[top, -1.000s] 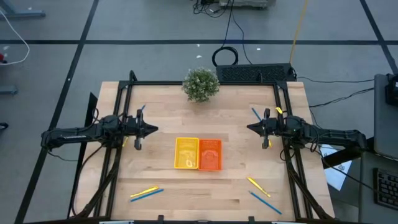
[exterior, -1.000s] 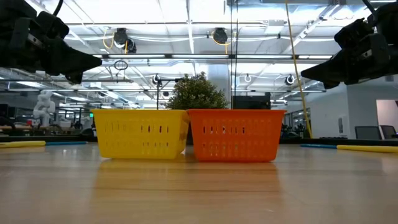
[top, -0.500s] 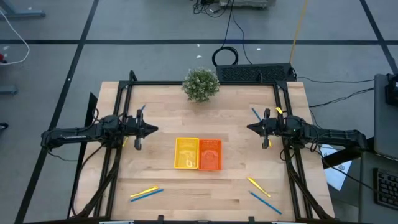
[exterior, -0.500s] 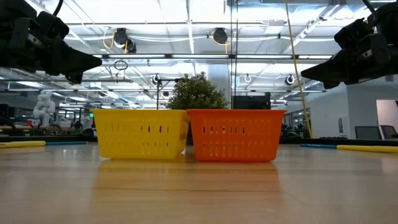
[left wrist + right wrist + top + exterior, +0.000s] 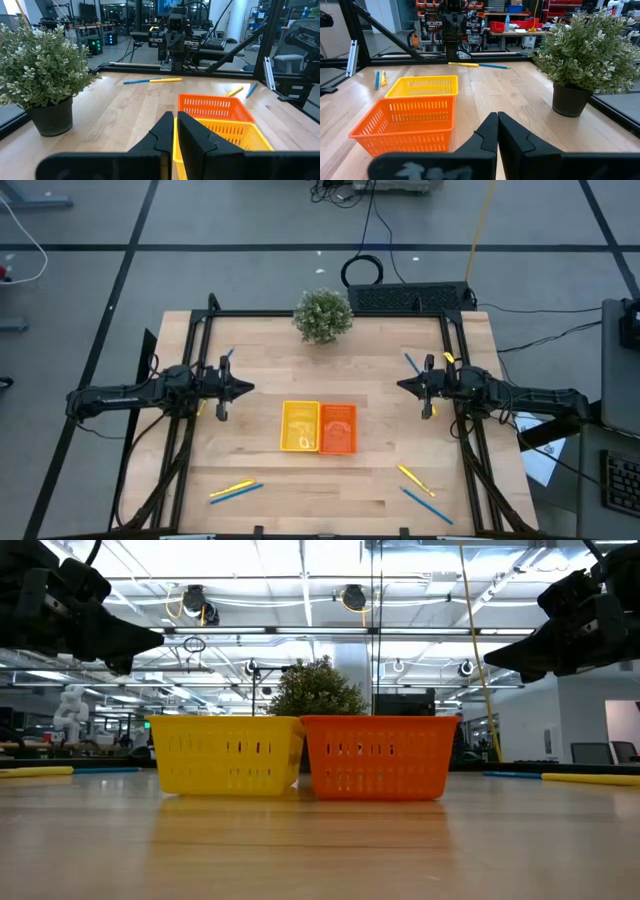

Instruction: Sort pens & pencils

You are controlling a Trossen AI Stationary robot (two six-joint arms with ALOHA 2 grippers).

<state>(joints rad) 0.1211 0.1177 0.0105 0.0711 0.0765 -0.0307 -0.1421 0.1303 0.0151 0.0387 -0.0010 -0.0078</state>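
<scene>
Left end effector (image 5: 243, 388) and right end effector (image 5: 402, 386) hover mid-tabletop, fingers pressed together, holding nothing. Pens and pencils lie in pairs near the tabletop corners. The front-left pair (image 5: 235, 491) lies nearer the left arm, long axis roughly crosswise; the front-right pair (image 5: 418, 487) lies diagonally, nearer the right arm. Yellow tray (image 5: 300, 426) and orange tray (image 5: 338, 428) sit touching, centred between both arms.

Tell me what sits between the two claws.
In the high view, between the left claw and right claw is bare wooden table; the baskets sit nearer the front edge.
</scene>
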